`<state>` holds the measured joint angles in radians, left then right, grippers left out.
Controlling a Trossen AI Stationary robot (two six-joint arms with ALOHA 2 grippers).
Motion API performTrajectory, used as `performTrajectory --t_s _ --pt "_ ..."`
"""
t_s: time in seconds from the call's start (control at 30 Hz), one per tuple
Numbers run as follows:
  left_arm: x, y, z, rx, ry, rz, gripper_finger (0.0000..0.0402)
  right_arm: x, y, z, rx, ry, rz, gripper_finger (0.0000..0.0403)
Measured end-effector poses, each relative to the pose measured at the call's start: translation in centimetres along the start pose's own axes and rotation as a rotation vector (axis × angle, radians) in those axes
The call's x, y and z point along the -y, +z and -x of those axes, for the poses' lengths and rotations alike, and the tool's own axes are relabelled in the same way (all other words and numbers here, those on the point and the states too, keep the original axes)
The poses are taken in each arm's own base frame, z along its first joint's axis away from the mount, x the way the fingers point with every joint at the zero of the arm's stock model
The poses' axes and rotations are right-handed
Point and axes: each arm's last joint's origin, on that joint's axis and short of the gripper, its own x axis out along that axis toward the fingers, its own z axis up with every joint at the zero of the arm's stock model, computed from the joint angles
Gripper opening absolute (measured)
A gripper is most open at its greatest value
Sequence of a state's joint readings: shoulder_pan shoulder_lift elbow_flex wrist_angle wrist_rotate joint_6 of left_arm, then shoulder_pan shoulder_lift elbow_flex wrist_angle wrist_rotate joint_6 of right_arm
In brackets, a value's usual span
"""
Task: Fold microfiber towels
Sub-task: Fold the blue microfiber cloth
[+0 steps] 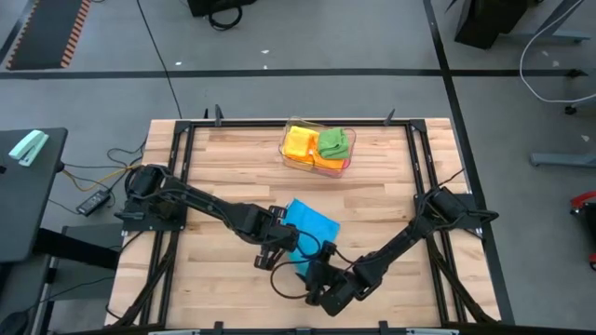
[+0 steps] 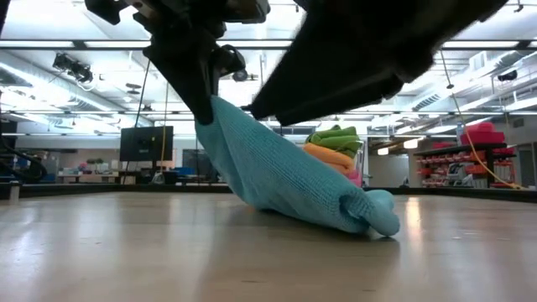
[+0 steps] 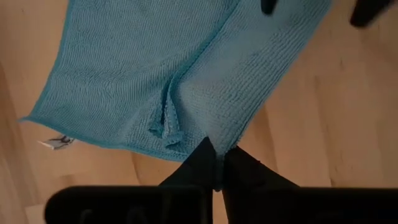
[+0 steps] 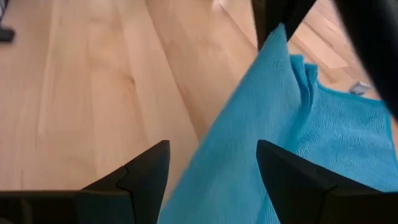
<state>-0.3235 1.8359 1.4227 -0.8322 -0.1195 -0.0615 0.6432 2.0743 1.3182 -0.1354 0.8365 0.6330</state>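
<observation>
Blue towel (image 1: 310, 223): partly lifted off the worktop (image 1: 223, 177), lower centre of the high view.
Left pincer (image 3: 217, 163): pressed together, pinching the towel's edge.
Right pincer (image 4: 211, 171): spread, towel between its fingers.
Risk: the lone pinch may slip, so the fold could be dragged crooked.

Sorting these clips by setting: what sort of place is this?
Probably a robotics lab or workshop: a wooden table on a concrete floor, ceiling strip lights, and red storage shelving behind.
</observation>
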Motion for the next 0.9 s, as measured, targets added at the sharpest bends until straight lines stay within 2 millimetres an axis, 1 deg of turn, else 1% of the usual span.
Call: performTrajectory --t_s 0.07,0.13,0.27,0.4,0.5,0.6,0.67,0.77,0.9 --pt "0.0 0.0 0.0 0.001 0.0 0.007 0.003 -0.2 0.3 -0.3 0.032 0.006 -0.04 0.0248" --pt "0.0 0.0 0.0 0.001 0.0 0.013 0.0033 -0.5 0.2 -0.7 0.076 -0.011 -0.069 0.0246" --pt "0.0 0.0 -0.2 -0.001 0.001 0.027 0.0015 -1.0 -0.9 -1.4 0.11 -0.072 -0.086 0.024" --pt "0.1 -0.1 -0.3 -0.002 0.001 0.032 0.0012 -2.4 -0.5 -2.1 0.128 -0.104 -0.06 0.0233" --pt "0.1 -0.1 -0.3 0.0 0.001 0.034 0.0028 -3.6 -0.7 -3.0 0.085 -0.143 0.024 0.0228" --pt "0.1 -0.1 -0.3 -0.001 0.001 0.037 0.0036 -4.1 -0.9 -3.4 0.03 -0.211 0.072 0.0225" --pt "0.2 -0.1 -0.3 -0.001 0.0 0.035 0.0029 -4.1 -0.8 -3.3 0.013 -0.252 0.069 0.0224" --pt "0.3 -0.1 -0.3 0.001 0.0 0.032 0.0013 -4.3 -0.7 -3.1 0.007 -0.264 0.045 0.0223" --pt "0.3 -0.1 -0.3 0.001 -0.001 0.028 0.0014 -4.2 -1.2 -3.2 -0.011 -0.257 0.016 0.0223"
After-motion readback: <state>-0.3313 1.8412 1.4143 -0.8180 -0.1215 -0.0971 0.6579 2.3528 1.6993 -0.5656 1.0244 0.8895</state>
